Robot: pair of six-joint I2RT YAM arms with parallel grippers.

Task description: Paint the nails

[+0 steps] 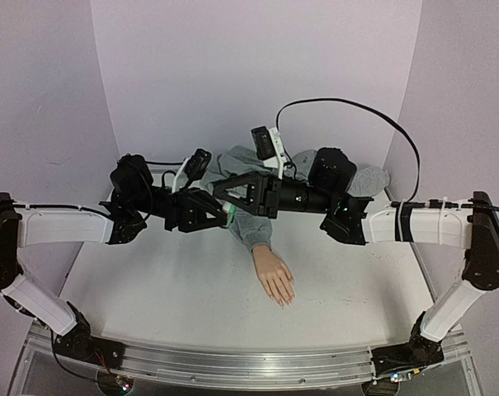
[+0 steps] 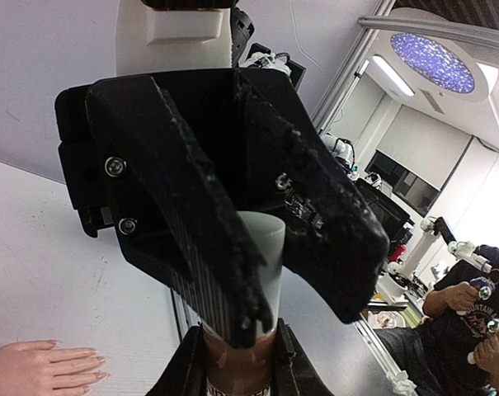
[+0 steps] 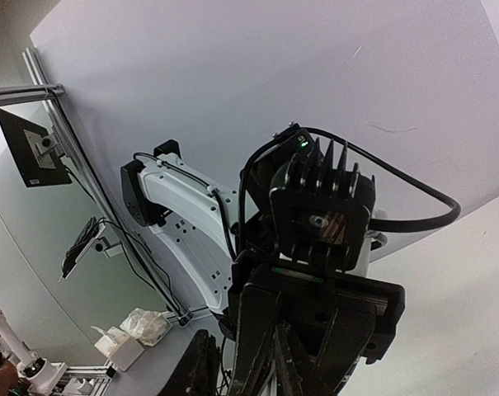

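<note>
The mannequin hand (image 1: pixel 274 276) lies palm down on the white table, its pale nails (image 1: pixel 286 300) pointing toward me. The hand's fingers and nails (image 2: pixel 95 363) also show in the lower left of the left wrist view. Both arms meet above the grey sleeve (image 1: pixel 251 227). My left gripper (image 1: pixel 222 216) (image 2: pixel 298 320) is shut on a small whitish bottle (image 2: pixel 264 256). My right gripper (image 1: pixel 231 205) (image 2: pixel 237 378) is around the bottle's whitish upper part, one finger on each side. In the right wrist view the bottle is hidden behind the left gripper's body (image 3: pixel 315 313).
A black cable (image 1: pixel 348 106) loops over the back of the table. The sleeve bunches up behind the arms (image 1: pixel 369 180). A metal rail (image 1: pixel 233 363) runs along the near edge. Lilac backdrop walls close in the back and both sides.
</note>
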